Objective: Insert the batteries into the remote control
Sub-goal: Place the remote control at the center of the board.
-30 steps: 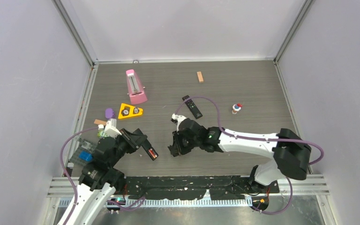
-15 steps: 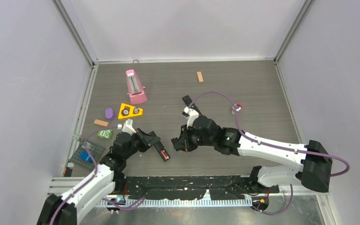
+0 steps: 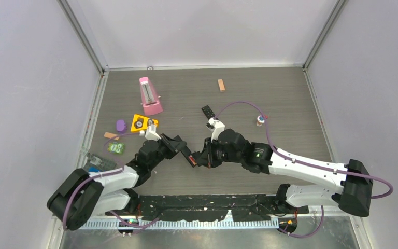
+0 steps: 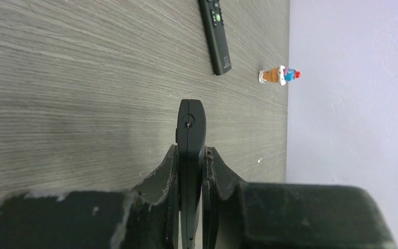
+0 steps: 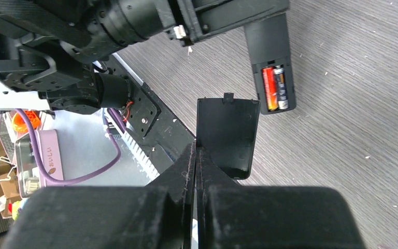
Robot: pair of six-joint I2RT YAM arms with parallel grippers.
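Grey wood-grain table. Left fingers: clamped on remote control, held over the table's middle toward the near edge; batteries seated in its open compartment. Right fingers: pinched tight on black battery cover, just beside.

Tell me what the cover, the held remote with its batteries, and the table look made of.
The cover: looks like moulded black plastic, satin; a thin curved shell with a latch tab and soft sheen.
The held remote: likely the same plastic, matte; its batteries show a glossy red-and-black wrap, metal underneath only presumed.
The table: grey wood-grain surface, probably laminate; even streaks, low gloss.
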